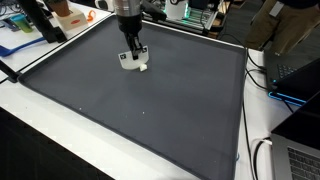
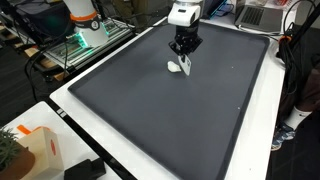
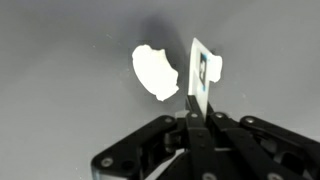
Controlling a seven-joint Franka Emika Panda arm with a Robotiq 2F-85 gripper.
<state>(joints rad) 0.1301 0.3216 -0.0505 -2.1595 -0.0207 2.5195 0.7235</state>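
Note:
My gripper (image 3: 197,108) is shut on the upper edge of a thin white card-like piece (image 3: 203,70), which stands upright on edge and carries a small blue mark. Just left of it a white rounded piece (image 3: 155,72) lies flat on the dark grey mat (image 3: 60,60). In both exterior views the gripper (image 1: 133,52) (image 2: 183,50) points straight down over the far middle of the mat (image 1: 150,120) (image 2: 170,120). The white pieces (image 1: 133,64) (image 2: 180,66) sit right below its fingertips. I cannot tell whether the held piece touches the mat.
The mat covers most of a white table (image 1: 40,140). A cream box (image 1: 70,15) and a blue item (image 1: 12,45) lie beyond one corner. Laptops and cables (image 1: 295,90) crowd one side. A cream box (image 2: 40,150) stands at a near corner, and a green-lit device (image 2: 85,38) beside the far edge.

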